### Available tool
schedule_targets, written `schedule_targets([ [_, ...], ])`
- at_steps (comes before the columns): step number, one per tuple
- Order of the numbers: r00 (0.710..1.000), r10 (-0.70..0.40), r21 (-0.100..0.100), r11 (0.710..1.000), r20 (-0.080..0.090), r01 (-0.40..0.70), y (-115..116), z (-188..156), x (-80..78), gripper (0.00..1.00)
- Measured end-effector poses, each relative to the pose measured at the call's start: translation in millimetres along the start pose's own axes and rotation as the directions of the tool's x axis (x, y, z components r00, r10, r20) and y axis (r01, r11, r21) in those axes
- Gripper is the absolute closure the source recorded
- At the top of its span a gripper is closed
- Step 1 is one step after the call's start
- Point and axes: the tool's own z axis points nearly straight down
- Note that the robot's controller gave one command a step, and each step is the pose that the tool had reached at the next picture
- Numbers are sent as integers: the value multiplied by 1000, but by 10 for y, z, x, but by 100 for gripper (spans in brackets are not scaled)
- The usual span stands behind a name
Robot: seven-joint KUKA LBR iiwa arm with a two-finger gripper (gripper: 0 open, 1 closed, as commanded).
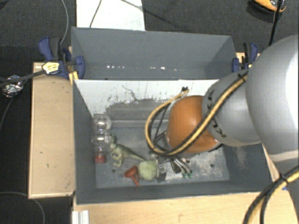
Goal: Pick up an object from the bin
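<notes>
Jaw opening cannot be told; gripper (161,171) sits beside pale green ball (147,170), lower centre; off-centre closing may knock it aside.

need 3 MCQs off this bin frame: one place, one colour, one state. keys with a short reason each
1. Where do the loose things lie?
A) near-left part of the bin floor
B) far-right corner
C) outside it

2. What colour is the round ball next to the gripper?
A) blue
B) pale green
C) black

3. How is that ball?
A) lifted above the rim
B) lying on the floor
C) perched on the rim

Key:
1 A: the clear bottle, green toy figure, red piece and ball all cluster near-left.
2 B: it shows pale green against the grey metal.
3 B: it rests on the floor, beside the gripper.
</notes>
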Motion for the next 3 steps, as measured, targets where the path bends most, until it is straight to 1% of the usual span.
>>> schedule_targets([
  [1, 1000, 0, 0, 1000, 0, 0, 0, 0, 0, 100],
  [2, 994, -106, -1, 994, -6, 106, -260, 1, 54, 100],
  [3, 994, -107, -1, 994, -6, 107, -259, 0, 54, 100],
])
